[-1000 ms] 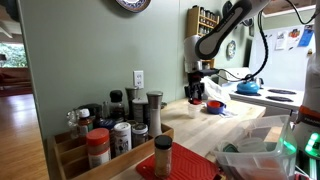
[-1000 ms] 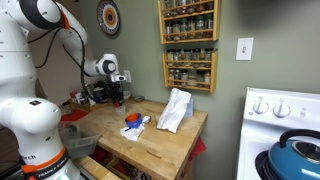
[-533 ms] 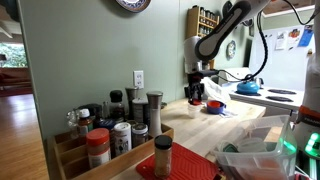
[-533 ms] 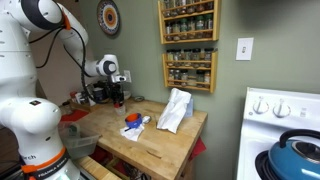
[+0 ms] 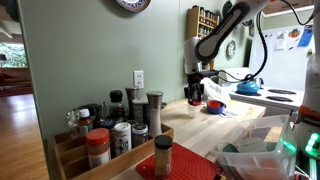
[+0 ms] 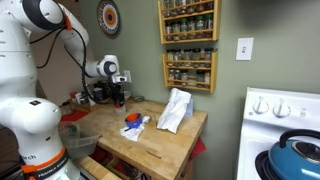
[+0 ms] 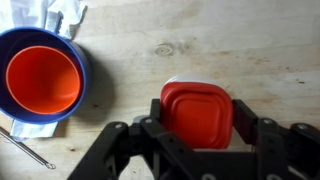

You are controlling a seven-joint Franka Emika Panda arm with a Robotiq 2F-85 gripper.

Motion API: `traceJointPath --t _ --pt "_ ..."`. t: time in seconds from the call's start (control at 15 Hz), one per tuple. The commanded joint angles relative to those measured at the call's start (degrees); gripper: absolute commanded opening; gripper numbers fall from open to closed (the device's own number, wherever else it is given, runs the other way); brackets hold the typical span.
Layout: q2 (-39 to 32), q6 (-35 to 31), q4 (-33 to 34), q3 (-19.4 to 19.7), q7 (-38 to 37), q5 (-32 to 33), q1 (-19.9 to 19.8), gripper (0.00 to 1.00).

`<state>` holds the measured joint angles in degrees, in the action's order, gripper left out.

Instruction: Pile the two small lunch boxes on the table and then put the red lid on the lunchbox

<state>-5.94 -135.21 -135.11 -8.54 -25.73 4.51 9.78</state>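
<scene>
The black gripper [image 7: 197, 128] was closed on the small red lunch box with a whitish rim [image 7: 197, 112], held above the pale wooden table [image 7: 230, 40] right under it. If the fingers held it crooked, I think it could slide away. It faced red side up, nearly square, no clear long side.

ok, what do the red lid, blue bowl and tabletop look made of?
Red lid: likely plastic, smooth, uniform colour, faint sheen. Blue bowl: probably plastic too, thin even rim; could be glazed. Table: pale wood, visible grain and a knot.
</scene>
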Motion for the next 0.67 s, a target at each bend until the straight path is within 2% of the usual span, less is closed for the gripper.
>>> traceJointPath --t 0.0,0.6 --pt "-0.88 -0.08 0.22 0.52 0.69 -0.28 0.17 0.46" --pt "-1.51 -0.29 0.17 0.56 0.86 -0.74 0.19 0.46"
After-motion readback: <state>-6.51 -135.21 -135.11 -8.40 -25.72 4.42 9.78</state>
